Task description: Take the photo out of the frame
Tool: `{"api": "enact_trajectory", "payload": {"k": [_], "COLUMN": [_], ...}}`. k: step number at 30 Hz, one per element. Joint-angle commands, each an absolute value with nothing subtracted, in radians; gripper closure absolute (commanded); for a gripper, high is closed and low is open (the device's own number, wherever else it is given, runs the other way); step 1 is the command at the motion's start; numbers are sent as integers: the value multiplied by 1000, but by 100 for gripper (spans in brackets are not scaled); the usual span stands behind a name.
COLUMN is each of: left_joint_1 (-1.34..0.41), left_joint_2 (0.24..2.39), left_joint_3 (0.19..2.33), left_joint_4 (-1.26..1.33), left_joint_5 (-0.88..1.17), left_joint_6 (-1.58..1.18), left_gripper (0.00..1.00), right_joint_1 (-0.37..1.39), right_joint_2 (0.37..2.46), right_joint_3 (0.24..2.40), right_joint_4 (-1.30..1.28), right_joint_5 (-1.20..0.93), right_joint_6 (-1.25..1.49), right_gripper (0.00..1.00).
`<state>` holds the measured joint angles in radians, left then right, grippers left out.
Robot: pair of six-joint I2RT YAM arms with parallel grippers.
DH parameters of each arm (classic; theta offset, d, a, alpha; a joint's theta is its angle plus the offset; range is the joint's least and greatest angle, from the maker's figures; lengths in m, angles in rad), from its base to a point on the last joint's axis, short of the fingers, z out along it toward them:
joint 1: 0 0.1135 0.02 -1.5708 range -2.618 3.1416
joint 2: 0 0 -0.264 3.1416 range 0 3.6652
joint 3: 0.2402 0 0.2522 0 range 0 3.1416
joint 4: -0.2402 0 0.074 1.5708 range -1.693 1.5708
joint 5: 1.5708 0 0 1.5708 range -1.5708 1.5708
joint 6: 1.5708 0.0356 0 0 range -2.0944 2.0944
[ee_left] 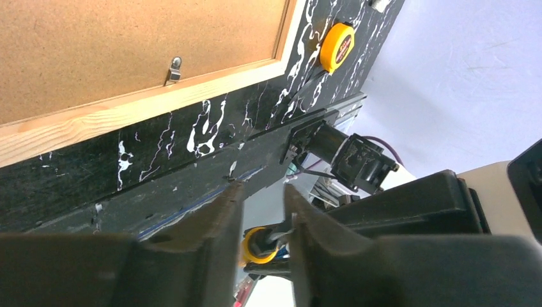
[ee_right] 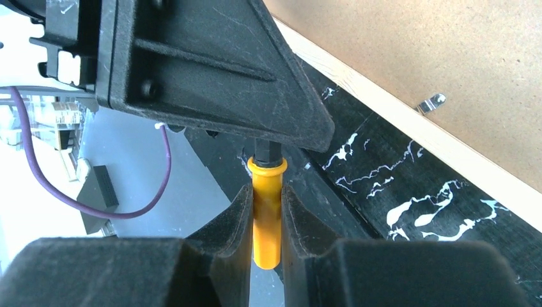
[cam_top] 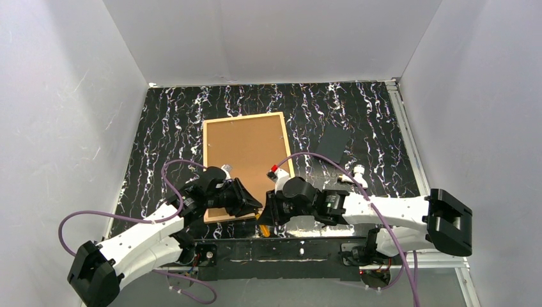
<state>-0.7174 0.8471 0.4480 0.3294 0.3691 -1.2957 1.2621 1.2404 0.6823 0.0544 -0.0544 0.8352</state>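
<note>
The frame (cam_top: 206, 167) of light wood strips lies face down on the black marbled table. A brown backing board (cam_top: 246, 153) fills it, so the photo's printed side is hidden. Just off the middle of the frame's near strip, my two grippers meet tip to tip. My right gripper (ee_right: 265, 192) is shut on the yellow handle of a screwdriver (ee_right: 266, 217). My left gripper (ee_left: 263, 188) has its narrow jaws around the tool's black shaft, above the handle's collar. A metal retaining tab (ee_left: 172, 69) sits on the backing near the frame's near strip (ee_left: 128, 112).
A small black rectangle (cam_top: 332, 148) lies on the table right of the frame. A round yellow object with a black strap (ee_left: 337, 46) rests beside the frame's corner. The table's near edge (ee_left: 192, 198) runs just under both grippers. White walls enclose the table.
</note>
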Motion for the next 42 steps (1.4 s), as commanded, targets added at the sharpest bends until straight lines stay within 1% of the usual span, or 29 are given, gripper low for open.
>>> {"api": "enact_trajectory", "payload": {"k": [1,4,5,6,7,8,9,10,11,16,19,21,24,27,30,35,39,42], "left_joint_1": [-721,-722,-721,-722,-721,-721,-721,-721,-722,-719,-721,-720,-720,-720,-720,-720,-721,-719], "left_joint_2": [843,830,825,818,813,806,798,793,789,799,808,807,795,765,748,744,736,713], "left_joint_3": [457,473,478,486,493,498,500,497,496,476,518,545,564,559,553,548,545,531], "left_joint_4": [312,278,263,236,180,146,120,97,75,56,-74,-174,-263,-299,-307,-314,-325,-329], "left_joint_5": [380,377,376,373,366,358,350,344,341,365,370,362,342,328,321,323,331,323], "left_joint_6": [-1353,-1373,-1384,-1403,-1428,-1456,-1483,-1520,-1563,-1717,-1730,-1731,-1727,-1737,-1745,-1743,-1738,-1746], "left_gripper": [84,97,100,100,100,100,100,100,100,100,100,100,100,100,100,100,100,100], "right_joint_1": [1276,1281,1286,1291,1296,1305,1317,1333,1344,1382,1414,1460,1520,1568,1608,1654,1672,1672], "right_joint_2": [1267,1280,1282,1277,1268,1254,1236,1215,1196,1135,1141,1159,1219,1299,1391,1554,1632,1635], "right_joint_3": [773,806,815,819,817,809,794,776,756,671,679,738,851,968,1073,1236,1307,1305], "right_joint_4": [70,20,4,-31,-46,-51,-50,-41,-34,52,94,22,-188,-349,-456,-564,-614,-615], "right_joint_5": [-4,51,66,85,104,120,142,164,184,255,265,344,474,577,654,692,696,682], "right_joint_6": [830,817,815,813,815,820,826,834,849,907,814,730,647,585,527,413,367,362], "right_gripper": [99,99,97,83,66,53,42,36,33,32,36,36,36,35,34,35,38,45]}}
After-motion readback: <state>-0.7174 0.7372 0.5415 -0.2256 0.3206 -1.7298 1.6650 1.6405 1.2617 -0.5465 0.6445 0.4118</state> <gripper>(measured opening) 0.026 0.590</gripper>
